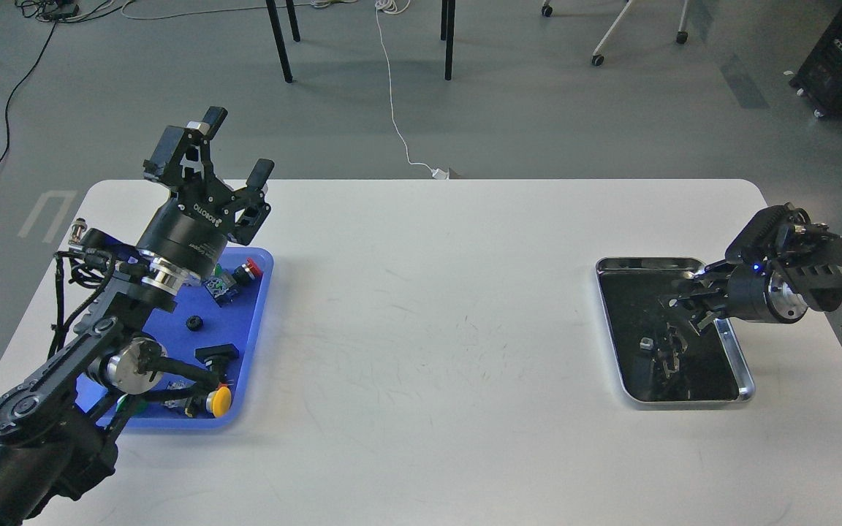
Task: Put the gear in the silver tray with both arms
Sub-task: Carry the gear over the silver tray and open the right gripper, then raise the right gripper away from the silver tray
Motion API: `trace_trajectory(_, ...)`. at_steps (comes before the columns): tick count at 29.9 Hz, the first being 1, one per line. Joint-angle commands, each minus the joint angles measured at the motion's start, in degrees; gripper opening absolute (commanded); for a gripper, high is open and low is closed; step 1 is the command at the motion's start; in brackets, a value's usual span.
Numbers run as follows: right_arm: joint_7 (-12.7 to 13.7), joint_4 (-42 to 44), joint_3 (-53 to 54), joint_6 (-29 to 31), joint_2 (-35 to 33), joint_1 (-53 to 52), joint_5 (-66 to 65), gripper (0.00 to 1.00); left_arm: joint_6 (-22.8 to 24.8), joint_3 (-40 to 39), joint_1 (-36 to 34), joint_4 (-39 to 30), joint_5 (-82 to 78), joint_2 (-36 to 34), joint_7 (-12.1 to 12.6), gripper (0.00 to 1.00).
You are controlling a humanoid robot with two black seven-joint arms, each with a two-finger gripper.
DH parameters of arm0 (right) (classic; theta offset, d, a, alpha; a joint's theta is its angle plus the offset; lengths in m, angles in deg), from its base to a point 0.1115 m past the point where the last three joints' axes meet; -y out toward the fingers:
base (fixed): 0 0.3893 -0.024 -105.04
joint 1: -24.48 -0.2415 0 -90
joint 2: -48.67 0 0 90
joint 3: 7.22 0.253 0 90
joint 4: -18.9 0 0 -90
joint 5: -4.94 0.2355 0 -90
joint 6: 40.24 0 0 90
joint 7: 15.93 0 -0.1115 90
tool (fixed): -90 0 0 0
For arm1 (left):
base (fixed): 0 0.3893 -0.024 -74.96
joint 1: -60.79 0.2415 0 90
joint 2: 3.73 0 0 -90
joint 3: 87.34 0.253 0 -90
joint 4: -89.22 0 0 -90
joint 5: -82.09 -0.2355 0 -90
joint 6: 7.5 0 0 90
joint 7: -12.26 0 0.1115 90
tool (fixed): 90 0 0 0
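A small black gear lies on the floor of the blue tray at the left. My left gripper is open and empty, raised above the far end of the blue tray and well above the gear. The silver tray lies at the right of the table, its dark floor showing only reflections. My right gripper comes in from the right, low over the right half of the silver tray. Its dark fingers blend with the tray floor, so I cannot tell how they stand.
The blue tray also holds several push-button parts, among them a red one and a yellow one. The white table ends close behind both trays. Chair legs and a white cable stand on the floor beyond.
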Motion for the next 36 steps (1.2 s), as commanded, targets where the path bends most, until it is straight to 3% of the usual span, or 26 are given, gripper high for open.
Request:
trace_trajectory(1,0.0,-0.2,0.5,-0.1,-0.6,0.3,0.9,0.81,0.0,0.0,0.0,0.0,0.0,0.0,0.0,0.98)
trace_trajectory(3,0.0,-0.8,1.8,-0.4,-1.0,0.2,1.1,0.88,0.0,0.0,0.0,0.0,0.0,0.0,0.0,0.98)
trace_trajectory(8,0.0,-7.8,10.8,0.1,-5.7,-0.1,6.6,0.94,0.0,0.2,0.0,-0.4,0.0,0.0,0.0,0.98)
trace_trajectory(19,0.0,-25.9,34.0,-0.2,-8.9,7.1,53.3,0.94,-0.2,0.3,1.1,-2.0,-0.1,0.1,-0.1,0.98)
trace_trajectory(28,0.0,-26.1,63.8,-0.4,-2.1,24.3,80.9,0.95,-0.6,-0.3,2.6,-5.5,-0.1,1.5,0.1,0.98)
trace_trajectory(33,0.0,-26.0,66.1,0.6,-3.0,26.8,83.7,0.97,-0.7,-0.2,2.9,-6.4,-0.1,2.0,0.2,0.98)
trace_trajectory(36,0.0,-25.9,66.2,6.5,-5.4,27.0,86.0,0.98,-0.7,-0.1,3.0,-6.1,-0.1,2.2,0.7,0.98)
